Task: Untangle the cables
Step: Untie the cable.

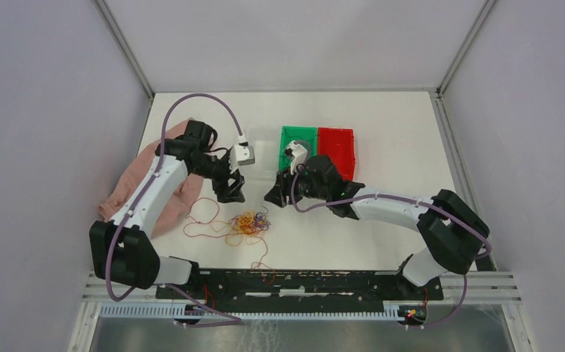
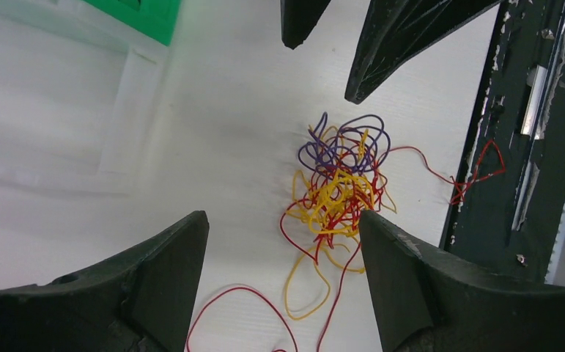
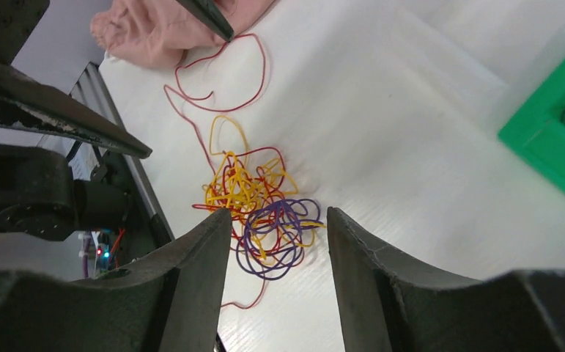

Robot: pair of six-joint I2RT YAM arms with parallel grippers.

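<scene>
Pink cloth (image 1: 127,180) sits far left, not part of the job. Left jaws are wide open w/ nothing in them, hovering just up-left of the cables (image 1: 248,222). That's a red/yellow/purple knot bunched on the tabletop (image 1: 382,147) btw the two arms, w/ loose red loops trailing twd the cloth. Right jaws are open too, empty, poised by the knot. Imo it's the pre-grasp step, nothing separated yet. Next: each side pinches a diff outer strand, then pulls apart slowly.
</scene>
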